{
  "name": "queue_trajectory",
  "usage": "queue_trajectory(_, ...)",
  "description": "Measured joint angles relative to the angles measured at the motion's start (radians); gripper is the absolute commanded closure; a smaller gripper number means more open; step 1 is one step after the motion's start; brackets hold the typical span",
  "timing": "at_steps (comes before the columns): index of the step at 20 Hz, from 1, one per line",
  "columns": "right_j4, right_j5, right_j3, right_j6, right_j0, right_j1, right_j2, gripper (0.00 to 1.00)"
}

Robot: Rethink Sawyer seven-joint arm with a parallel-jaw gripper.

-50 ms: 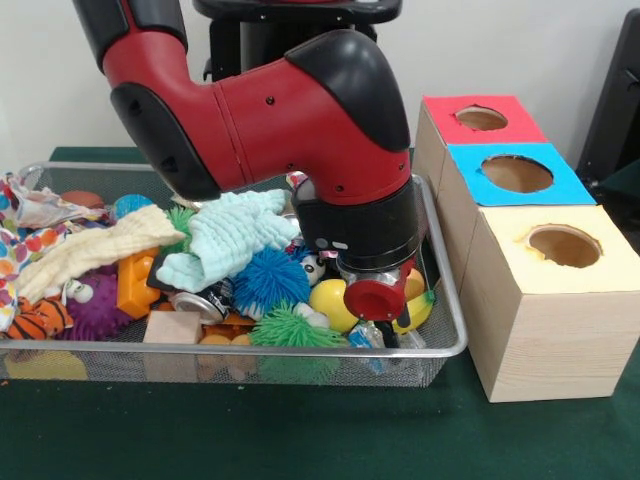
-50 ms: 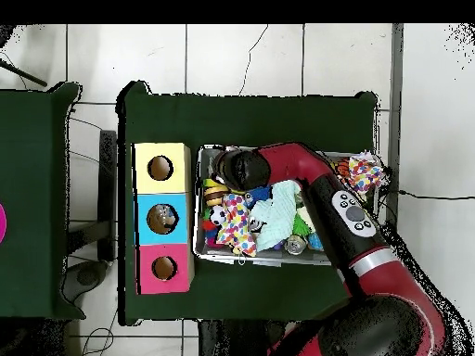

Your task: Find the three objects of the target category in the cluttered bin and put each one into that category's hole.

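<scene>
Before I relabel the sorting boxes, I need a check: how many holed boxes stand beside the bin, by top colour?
Red-topped box: 1
Blue-topped box: 1
Yellow-topped box: 1
Total: 3 boxes, one hole each, in a row beside the wire bin.

Dk green cloth [image 1: 300,430] covers table, w/ a 2nd green-covered table [image 2: 32,204] alongside in overhead view. White tiled floor [image 2: 241,60] around both, thin dark cables [image 2: 88,125] trailing across it. Pale wall [image 1: 520,50] behind in front view.
</scene>
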Motion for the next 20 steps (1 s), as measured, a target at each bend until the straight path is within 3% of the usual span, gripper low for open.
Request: queue_trajectory(20,-0.002,0.0,-0.023,0.0,0.007,0.036,-0.012,0.0)
